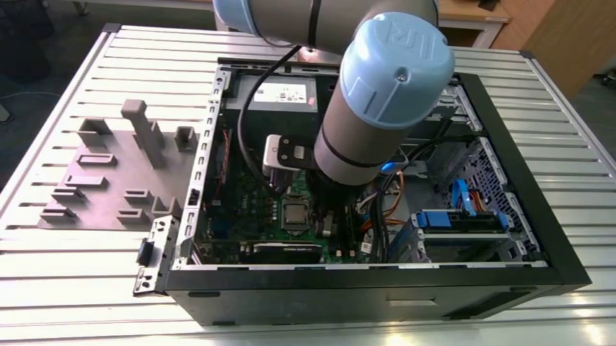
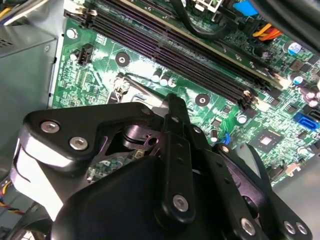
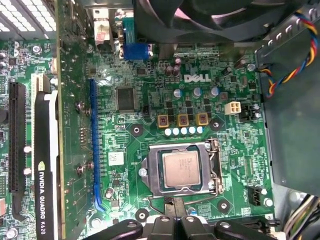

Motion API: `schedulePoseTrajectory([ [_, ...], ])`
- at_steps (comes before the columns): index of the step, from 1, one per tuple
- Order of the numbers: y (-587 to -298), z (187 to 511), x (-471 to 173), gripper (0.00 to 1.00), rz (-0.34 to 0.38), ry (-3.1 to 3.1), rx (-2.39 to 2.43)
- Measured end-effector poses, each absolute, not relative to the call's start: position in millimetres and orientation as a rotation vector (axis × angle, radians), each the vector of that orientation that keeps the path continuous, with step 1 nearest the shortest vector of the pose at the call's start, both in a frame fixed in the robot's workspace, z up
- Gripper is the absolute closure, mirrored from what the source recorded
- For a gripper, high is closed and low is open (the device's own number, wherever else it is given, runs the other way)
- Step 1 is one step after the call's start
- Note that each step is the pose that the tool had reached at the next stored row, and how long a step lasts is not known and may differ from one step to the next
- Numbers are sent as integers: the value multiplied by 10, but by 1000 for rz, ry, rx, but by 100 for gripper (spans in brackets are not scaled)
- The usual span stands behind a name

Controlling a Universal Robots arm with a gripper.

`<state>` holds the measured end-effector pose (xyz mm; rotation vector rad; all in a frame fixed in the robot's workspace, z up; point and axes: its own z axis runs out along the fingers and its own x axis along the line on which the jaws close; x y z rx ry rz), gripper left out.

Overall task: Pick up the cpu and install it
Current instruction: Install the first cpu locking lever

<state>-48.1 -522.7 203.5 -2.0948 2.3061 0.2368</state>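
Cpu flat in socket frame, silver top up, edges parallel.

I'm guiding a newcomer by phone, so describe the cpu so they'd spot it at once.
Look inside the open computer case, at the green motherboard. The cpu is the flat, dull silver square lying within the rectangular metal socket frame, unlike the dark square chip nearby.

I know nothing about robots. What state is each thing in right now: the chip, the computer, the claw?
cpu, lying flat in the socket, not held.
computer case, on its side, side panel off.
gripper, inside the case over the motherboard, beside the socket, not carrying the cpu.
graphics card, plugged into the motherboard.
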Motion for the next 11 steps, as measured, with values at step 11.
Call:
schedulePoseTrajectory([
  [11, -5272, 1985, -482, 89, 237, 2284, -2122],
])
